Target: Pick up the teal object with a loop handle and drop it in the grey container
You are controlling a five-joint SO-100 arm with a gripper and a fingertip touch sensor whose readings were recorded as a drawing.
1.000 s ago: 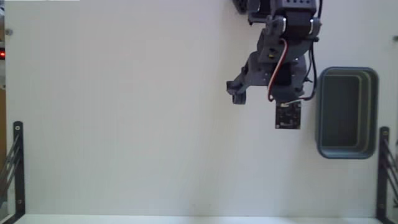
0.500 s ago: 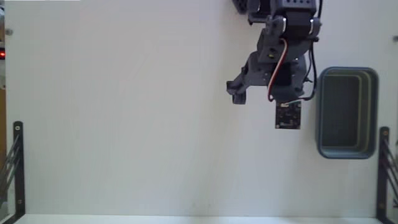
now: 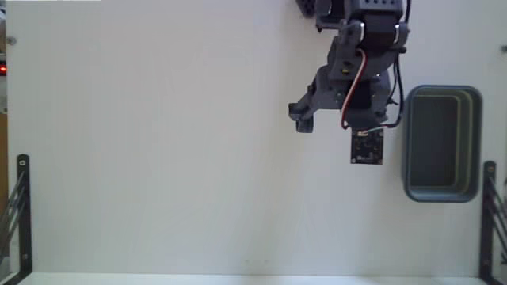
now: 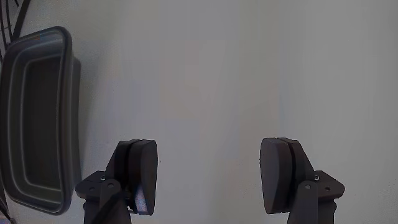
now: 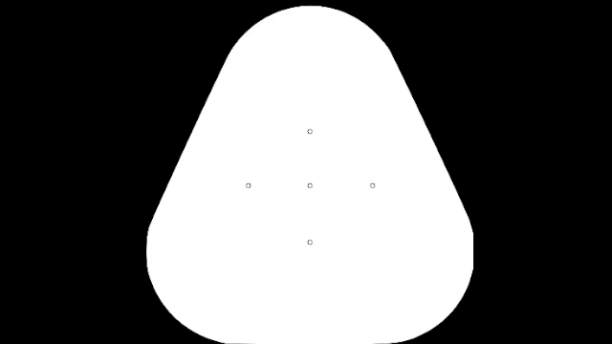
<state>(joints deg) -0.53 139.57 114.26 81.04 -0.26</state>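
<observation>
The teal object with a loop handle is out of view in both the fixed and wrist views. The grey container [image 3: 441,142] stands at the right of the white table in the fixed view, and its inside looks empty. The wrist view shows the container [image 4: 38,118] at the left edge. My arm [image 3: 352,79] reaches down from the top of the fixed view, just left of the container. My gripper [image 4: 209,146] is open, with two dark fingers [image 4: 142,174] wide apart and only bare table between them.
Black metal brackets stand at the lower left [image 3: 19,214] and lower right [image 3: 489,222] of the fixed view. A small circuit board [image 3: 367,147] hangs from the arm's wrist. The white table [image 3: 158,142] stretches wide to the left of the arm.
</observation>
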